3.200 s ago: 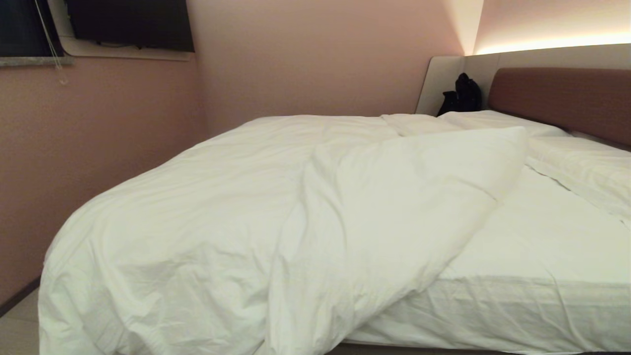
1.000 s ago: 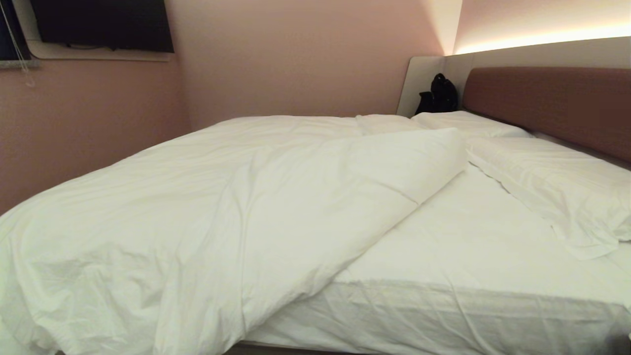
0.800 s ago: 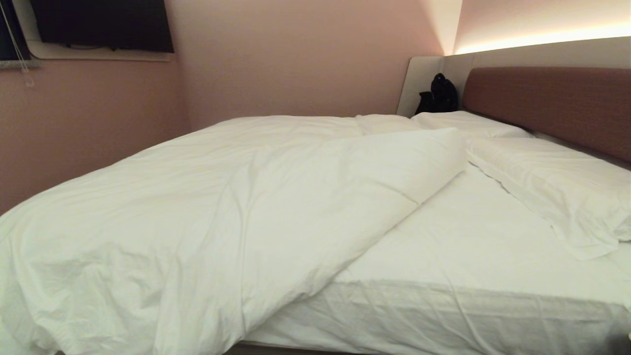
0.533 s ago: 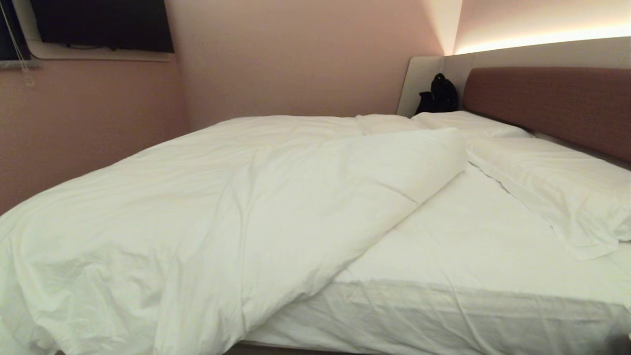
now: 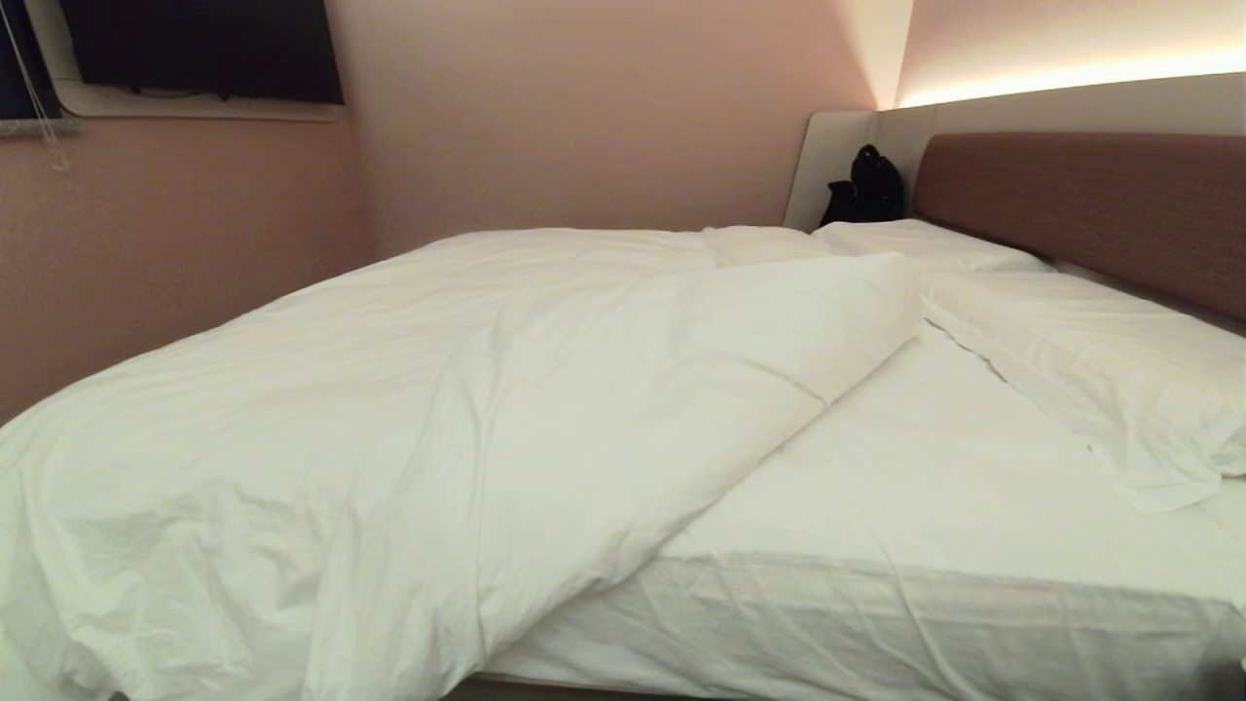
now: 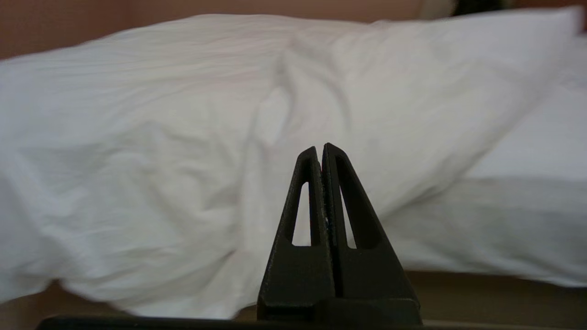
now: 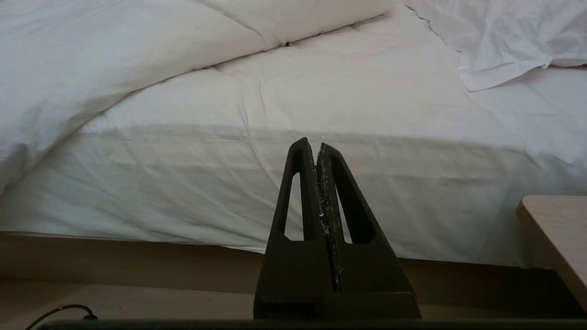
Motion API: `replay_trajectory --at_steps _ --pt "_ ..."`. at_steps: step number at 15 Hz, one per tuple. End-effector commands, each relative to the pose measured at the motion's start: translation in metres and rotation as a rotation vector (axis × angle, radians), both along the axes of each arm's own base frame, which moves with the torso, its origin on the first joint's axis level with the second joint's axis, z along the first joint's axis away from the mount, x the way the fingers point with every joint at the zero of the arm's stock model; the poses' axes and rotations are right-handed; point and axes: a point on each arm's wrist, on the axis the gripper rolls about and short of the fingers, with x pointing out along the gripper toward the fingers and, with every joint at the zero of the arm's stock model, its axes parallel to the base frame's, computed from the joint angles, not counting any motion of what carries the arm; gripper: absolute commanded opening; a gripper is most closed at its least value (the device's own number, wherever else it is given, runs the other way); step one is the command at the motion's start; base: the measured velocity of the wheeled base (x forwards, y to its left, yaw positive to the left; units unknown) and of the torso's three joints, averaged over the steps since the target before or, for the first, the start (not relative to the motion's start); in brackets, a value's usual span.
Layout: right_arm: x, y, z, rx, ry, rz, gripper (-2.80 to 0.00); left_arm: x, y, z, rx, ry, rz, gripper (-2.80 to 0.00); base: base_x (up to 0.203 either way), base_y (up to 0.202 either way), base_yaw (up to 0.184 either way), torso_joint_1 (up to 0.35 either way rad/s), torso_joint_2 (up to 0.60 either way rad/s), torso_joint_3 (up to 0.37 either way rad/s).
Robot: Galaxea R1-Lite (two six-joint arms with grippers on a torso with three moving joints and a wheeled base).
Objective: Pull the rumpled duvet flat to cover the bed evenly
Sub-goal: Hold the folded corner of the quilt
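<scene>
Bed (image 5: pixel 973 506): fills most of the head view, brown headboard at the far right end. The near right part of the mattress lies bare, sheet exposed down to the side edge.

Duvet (image 5: pixel 389 409): bunched over the left and far portion of the bed. One corner is folded back diagonally on itself, the fold line running from the near mattress edge up toward the pillows. That fold-back is why the sheet shows; judged, the folded flap is the part to draw toward the headboard and the near side. The near left edge droops over the side of the bed.

Pillows (image 5: pixel 1090 360): two, lying flat at the headboard end, the nearer one with a loose corner hanging toward the bare sheet.

Dark bag (image 5: pixel 861 190): propped in the far corner by the pale side panel, clear of the work.

Left tool (image 6: pixel 321 151): fingers pressed together, holding nothing, pointed at the duvet's draped bulk, apart from it.

Right tool (image 7: pixel 316 146): closed and empty, low beside the bed, facing the bare mattress side.

Containers: none in view.
</scene>
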Motion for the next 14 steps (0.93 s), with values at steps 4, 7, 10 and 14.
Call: replay_trajectory --at_steps 4,7,10,14 --pt "0.000 0.000 0.000 0.000 0.000 0.000 -2.80 0.072 -0.004 0.108 -0.239 0.211 -0.191 -2.80 0.000 0.000 0.000 0.000 0.00 0.000" --pt "0.000 0.000 0.000 0.000 0.000 0.000 -2.80 0.137 -0.009 0.145 -0.320 0.301 -0.282 -2.80 0.000 0.000 0.000 0.000 0.00 0.000" --pt "0.000 0.000 0.000 0.000 0.000 0.000 -2.80 0.218 -0.013 0.149 -0.378 0.439 -0.319 -2.80 0.000 0.000 0.000 0.000 0.00 0.000" --pt "0.000 0.000 0.000 0.000 0.000 0.000 -2.80 0.319 -0.018 0.125 -0.421 0.586 -0.342 -2.80 0.000 0.000 0.000 0.000 0.00 0.000"
